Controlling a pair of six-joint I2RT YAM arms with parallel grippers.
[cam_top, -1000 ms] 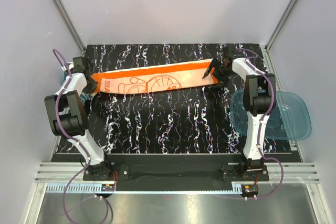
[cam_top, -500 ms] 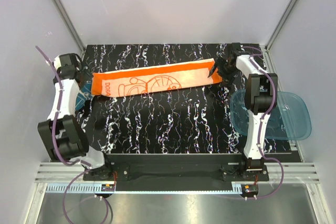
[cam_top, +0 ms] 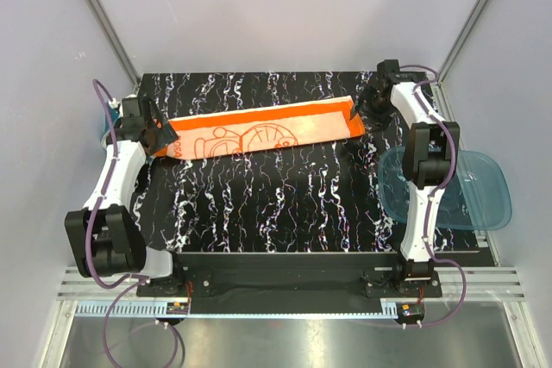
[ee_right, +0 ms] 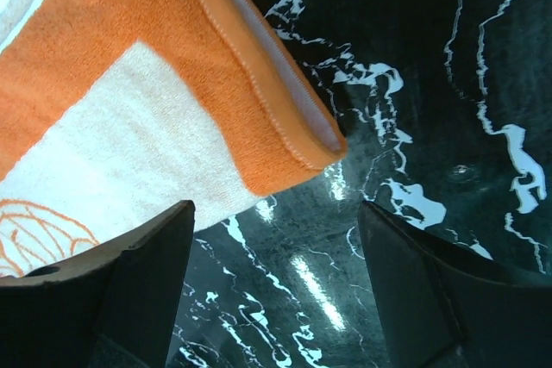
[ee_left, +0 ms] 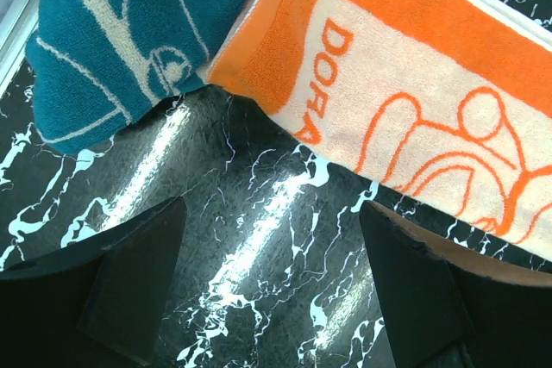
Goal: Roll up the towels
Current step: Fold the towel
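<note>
The orange and peach towel (cam_top: 259,131) lies spread out flat in a long strip across the far part of the black marbled table (cam_top: 285,204). Its left end (ee_left: 362,66) lies just ahead of my left gripper (ee_left: 269,213), which stands open over bare table. Beside that end lies the teal towel (ee_left: 112,32), bunched up at the table's left edge. From above, my left gripper (cam_top: 159,133) hovers at the strip's left end. The strip's right corner (ee_right: 259,127) shows just ahead of my right gripper (ee_right: 276,213), open and empty. From above, the right gripper (cam_top: 360,111) is at the strip's right end.
A translucent blue plastic tray (cam_top: 470,187) sits at the right edge, partly off the table, behind the right arm. White walls and metal rails close in the far side and both sides. Apart from the tray, the near half of the table shows only its marble pattern.
My left gripper has opened, letting go of the orange towel's left end, swung out left and come back to it. The right gripper has drawn slightly away to the right.
</note>
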